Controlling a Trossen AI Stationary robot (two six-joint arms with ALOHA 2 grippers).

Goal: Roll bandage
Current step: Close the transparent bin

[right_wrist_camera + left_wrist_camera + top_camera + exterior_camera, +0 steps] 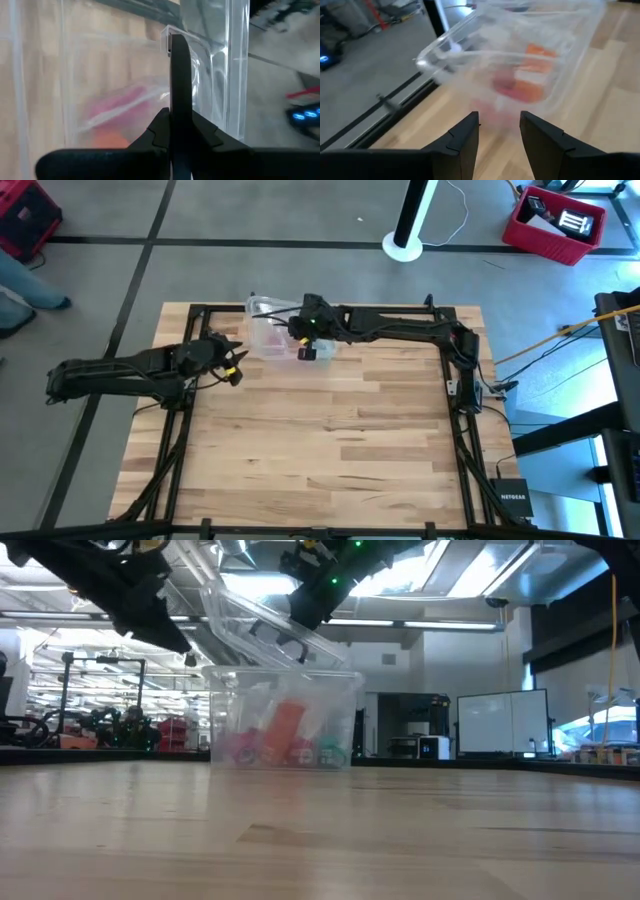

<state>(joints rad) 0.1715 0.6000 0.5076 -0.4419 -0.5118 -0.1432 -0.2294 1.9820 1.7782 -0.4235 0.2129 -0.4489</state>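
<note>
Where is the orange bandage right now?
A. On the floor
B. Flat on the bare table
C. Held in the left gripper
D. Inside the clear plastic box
D: the low view shows the bandage behind the wall of the clear box, whose lid is tilted open.

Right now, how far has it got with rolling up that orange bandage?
Barely begun. The bandage lies inside the clear plastic box at the table's far edge. In hand: the right tool is shut on the box's lid, holding it tilted up, while the left tool waits open beside the box. Taking the bandage out and rolling it remain.
</note>
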